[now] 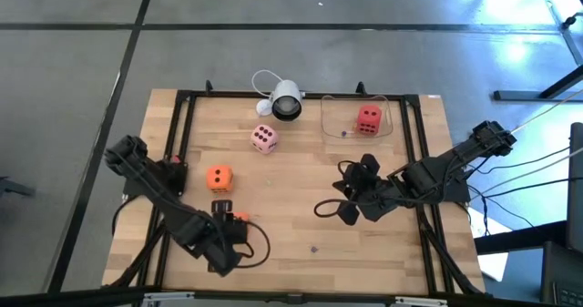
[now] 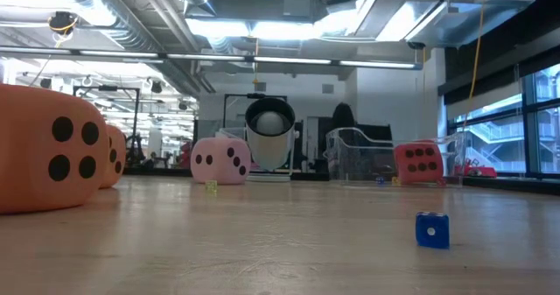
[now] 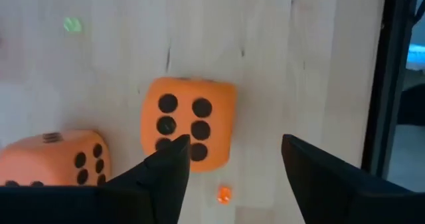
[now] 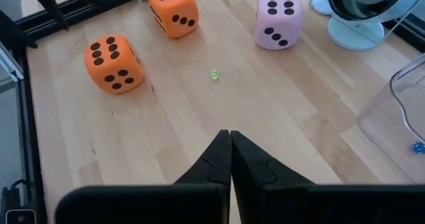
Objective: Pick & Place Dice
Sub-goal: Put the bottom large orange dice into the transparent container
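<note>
Two orange dice rest on the table at its left: one (image 1: 219, 177) (image 3: 189, 127) (image 4: 113, 64), the other (image 1: 173, 168) (image 3: 56, 159) partly under my left arm. The pink die (image 1: 264, 138) (image 4: 279, 19) lies near the far middle. The red die (image 1: 368, 117) (image 2: 418, 162) sits inside a clear container (image 1: 387, 125). My left gripper (image 1: 221, 207) (image 3: 232, 177) is open and hovers just near of the first orange die. My right gripper (image 1: 328, 207) (image 4: 230, 144) is shut over bare wood right of centre.
A white round lamp (image 1: 285, 97) (image 2: 269, 129) stands at the far edge beside the container. Tiny dice lie about: a blue one (image 2: 431, 229), a green one (image 4: 214, 74) and an orange one (image 3: 224, 195). A black frame (image 1: 182, 116) runs around the table's edges.
</note>
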You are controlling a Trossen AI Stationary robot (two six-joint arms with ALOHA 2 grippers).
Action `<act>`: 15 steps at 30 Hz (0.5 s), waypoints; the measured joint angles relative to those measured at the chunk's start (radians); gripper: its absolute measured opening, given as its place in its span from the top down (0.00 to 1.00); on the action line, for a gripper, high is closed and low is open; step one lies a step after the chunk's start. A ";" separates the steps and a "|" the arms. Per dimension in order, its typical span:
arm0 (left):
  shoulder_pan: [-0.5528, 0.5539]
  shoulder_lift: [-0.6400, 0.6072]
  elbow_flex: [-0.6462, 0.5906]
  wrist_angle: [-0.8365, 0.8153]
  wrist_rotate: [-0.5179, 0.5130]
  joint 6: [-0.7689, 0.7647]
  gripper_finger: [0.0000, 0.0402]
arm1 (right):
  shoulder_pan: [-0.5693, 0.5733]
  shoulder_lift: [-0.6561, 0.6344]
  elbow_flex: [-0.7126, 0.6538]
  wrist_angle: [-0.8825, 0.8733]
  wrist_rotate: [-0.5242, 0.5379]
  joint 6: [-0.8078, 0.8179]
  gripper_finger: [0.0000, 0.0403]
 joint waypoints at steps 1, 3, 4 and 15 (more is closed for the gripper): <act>-0.004 0.006 0.000 -0.002 0.015 -0.003 0.41 | 0.000 0.000 0.000 -0.002 0.000 0.000 0.99; -0.012 0.019 0.000 -0.005 0.024 -0.007 0.41 | 0.001 0.000 0.000 -0.005 -0.001 0.000 0.99; -0.018 0.027 0.000 -0.006 0.026 -0.015 0.41 | 0.003 0.000 0.000 -0.009 -0.001 0.000 0.99; -0.025 0.015 0.000 -0.310 0.007 -0.271 0.83 | 0.033 0.000 0.000 -0.016 -0.001 0.000 0.99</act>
